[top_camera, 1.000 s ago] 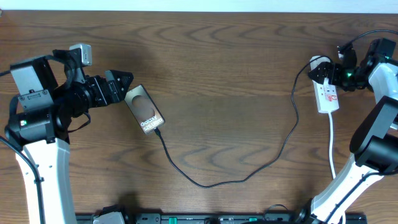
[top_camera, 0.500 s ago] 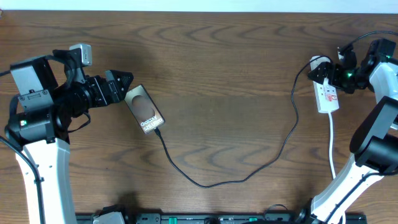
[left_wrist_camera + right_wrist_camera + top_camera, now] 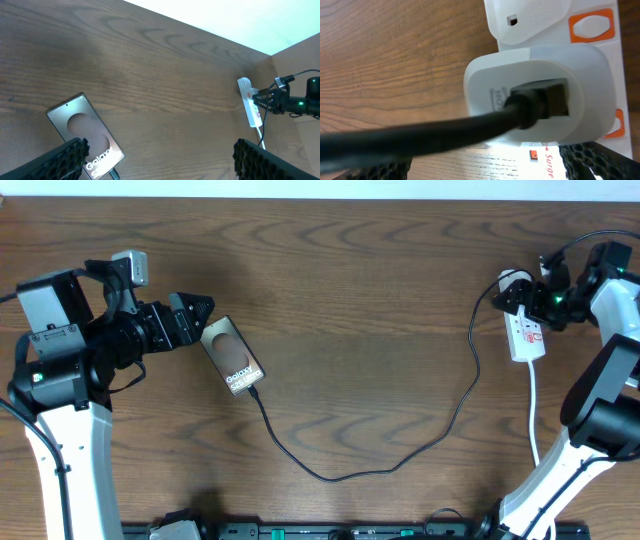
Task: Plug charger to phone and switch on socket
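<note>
The left gripper, wide open and holding nothing, sits just left of the phone, which has the charger plugged into its near end. Far right, the right gripper is spread open either side of the white plug head on the socket.

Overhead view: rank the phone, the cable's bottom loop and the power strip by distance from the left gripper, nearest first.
1. Phone, just right of the left gripper.
2. Cable loop, bottom centre.
3. Power strip, far right.
</note>
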Action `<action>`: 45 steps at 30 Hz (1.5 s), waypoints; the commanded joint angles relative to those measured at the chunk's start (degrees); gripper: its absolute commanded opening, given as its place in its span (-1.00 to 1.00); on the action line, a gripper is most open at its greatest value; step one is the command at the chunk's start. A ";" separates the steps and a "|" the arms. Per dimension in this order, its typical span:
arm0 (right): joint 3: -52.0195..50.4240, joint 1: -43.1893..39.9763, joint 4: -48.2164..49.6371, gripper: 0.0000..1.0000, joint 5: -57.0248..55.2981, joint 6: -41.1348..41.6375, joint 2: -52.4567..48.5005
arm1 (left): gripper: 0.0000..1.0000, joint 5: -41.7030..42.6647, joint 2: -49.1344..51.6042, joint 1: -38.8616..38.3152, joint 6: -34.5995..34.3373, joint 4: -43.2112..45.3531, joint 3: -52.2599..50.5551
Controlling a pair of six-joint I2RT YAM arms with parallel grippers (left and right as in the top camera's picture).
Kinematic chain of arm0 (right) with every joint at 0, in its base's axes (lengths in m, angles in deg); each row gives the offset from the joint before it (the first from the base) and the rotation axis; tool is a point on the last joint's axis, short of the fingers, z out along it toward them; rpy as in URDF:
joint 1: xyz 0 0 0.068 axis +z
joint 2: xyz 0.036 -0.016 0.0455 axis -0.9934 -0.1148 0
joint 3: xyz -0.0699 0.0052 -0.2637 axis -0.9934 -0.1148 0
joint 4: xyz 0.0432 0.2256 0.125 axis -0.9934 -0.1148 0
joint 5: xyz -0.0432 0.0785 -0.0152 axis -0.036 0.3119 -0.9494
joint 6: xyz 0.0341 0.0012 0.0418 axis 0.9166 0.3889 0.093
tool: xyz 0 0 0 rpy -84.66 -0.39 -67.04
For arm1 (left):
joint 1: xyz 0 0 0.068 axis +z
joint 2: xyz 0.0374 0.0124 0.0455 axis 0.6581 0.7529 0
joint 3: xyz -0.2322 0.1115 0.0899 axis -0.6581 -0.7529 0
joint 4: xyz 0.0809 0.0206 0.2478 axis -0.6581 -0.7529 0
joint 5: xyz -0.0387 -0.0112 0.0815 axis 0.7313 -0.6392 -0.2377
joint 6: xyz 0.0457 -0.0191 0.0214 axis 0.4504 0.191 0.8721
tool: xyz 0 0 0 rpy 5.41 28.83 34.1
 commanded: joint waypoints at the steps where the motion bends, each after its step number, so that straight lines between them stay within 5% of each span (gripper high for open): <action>1: -1.55 1.86 0.22 0.88 -0.74 0.44 -2.69 | 0.89 0.61 0.31 0.13 1.01 -0.02 0.15; 9: -1.38 1.55 0.00 0.82 -9.81 0.44 -2.51 | 0.89 -0.79 0.31 0.13 1.01 -0.02 0.15; 45: 1.14 -0.39 2.80 0.99 -3.89 3.41 -0.24 | 0.90 -0.81 0.31 0.13 1.01 -0.04 0.15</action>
